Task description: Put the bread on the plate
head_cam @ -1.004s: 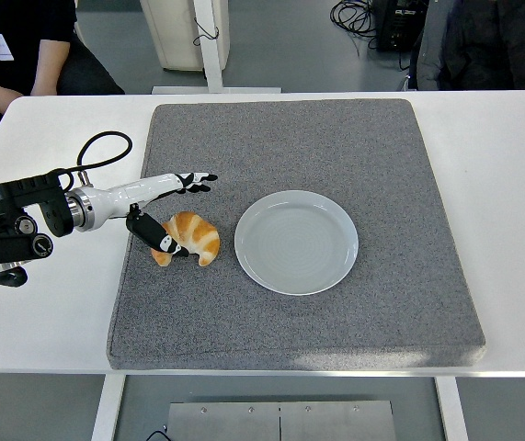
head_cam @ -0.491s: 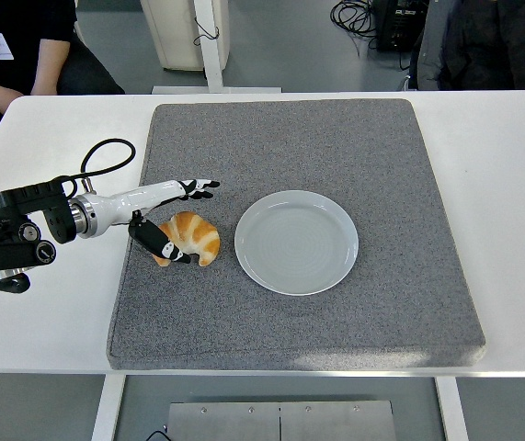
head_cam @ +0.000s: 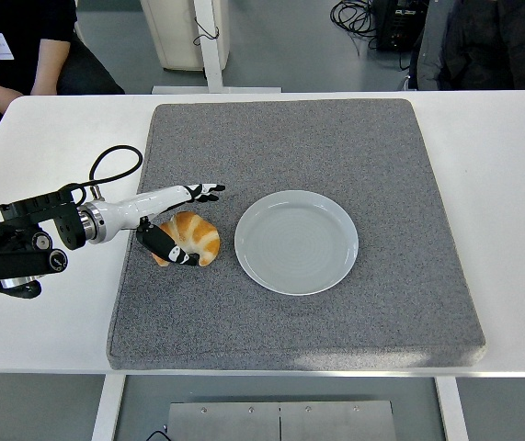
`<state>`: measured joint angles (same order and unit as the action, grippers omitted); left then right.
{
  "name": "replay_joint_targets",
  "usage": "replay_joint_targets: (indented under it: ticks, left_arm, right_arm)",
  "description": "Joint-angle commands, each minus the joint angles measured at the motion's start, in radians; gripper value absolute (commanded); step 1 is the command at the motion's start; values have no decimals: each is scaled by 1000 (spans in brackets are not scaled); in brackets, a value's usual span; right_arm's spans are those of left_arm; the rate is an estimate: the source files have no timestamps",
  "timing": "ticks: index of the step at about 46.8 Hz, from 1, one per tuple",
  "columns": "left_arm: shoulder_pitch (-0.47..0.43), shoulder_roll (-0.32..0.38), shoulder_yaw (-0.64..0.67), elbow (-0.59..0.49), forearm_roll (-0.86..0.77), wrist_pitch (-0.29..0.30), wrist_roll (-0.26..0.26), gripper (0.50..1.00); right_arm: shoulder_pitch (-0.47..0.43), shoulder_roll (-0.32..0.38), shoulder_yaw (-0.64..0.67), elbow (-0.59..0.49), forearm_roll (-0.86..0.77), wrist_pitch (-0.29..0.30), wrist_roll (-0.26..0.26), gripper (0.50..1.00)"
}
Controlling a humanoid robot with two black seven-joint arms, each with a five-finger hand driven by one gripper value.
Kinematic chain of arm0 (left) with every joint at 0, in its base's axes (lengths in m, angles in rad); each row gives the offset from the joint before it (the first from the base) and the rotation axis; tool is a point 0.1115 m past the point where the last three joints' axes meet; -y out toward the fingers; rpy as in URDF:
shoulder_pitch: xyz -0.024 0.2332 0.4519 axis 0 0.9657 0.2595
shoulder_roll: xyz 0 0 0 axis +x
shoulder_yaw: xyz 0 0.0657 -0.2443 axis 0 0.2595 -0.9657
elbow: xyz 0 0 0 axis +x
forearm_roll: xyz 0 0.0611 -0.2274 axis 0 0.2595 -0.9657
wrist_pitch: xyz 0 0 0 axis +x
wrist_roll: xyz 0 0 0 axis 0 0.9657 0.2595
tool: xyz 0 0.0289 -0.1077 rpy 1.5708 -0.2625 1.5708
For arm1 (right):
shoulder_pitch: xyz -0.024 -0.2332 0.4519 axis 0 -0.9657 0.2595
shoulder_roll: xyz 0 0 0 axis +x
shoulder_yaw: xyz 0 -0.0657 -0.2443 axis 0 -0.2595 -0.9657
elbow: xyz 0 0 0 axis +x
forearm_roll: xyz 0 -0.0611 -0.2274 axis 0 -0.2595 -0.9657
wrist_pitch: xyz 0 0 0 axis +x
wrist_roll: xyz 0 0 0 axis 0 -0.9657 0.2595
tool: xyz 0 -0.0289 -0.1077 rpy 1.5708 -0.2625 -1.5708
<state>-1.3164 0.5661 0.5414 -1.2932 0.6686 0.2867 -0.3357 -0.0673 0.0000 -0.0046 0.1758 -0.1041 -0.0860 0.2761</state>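
Note:
A golden croissant-shaped bread (head_cam: 194, 236) lies on the grey mat (head_cam: 299, 138), just left of an empty white plate (head_cam: 296, 242). My left hand (head_cam: 188, 225) reaches in from the left and brackets the bread. Its long fingers (head_cam: 202, 191) stretch over the bread's far side, and the black thumb (head_cam: 165, 247) lies against the near left side. The fingers are spread around the bread and have not closed on it. The right arm is out of view.
The mat covers most of the white table (head_cam: 510, 184). A black cable (head_cam: 115, 161) loops above my left forearm. A person (head_cam: 14, 46) sits at the far left corner, and another dark figure (head_cam: 492, 41) is at the top right.
My left arm has pushed right, bringing the hand further around the bread; the thumb now reaches under its near side. Bread and plate have stayed put.

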Motion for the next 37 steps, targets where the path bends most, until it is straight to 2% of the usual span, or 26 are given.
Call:
replay_joint_targets:
  ticks: [1,8,11,22,28,37]
  left_arm:
    - [0,-2,0,0,0,0,0,931]
    - [0,0,2,0,0,0,0,902]
    - [0,0,2,0,0,0,0,869]
    - [2,0,9,0,11,0,-2,656]
    - [-1,5,9,0,23,0,-2,510]
    - [-30,17,3,0,22,-1,-2,500]
  right_arm:
    - [0,0,0,-1,0,0,0,1000]
    - [0,0,0,1,0,0,0,1000]
    - [0,0,0,-1,0,0,0,1000]
    - [1,0,0,-2,0,0,0,1000]
    - [0,0,0,-2,0,0,0,1000]
    - [0,0,-2,-2,0,0,0,1000]
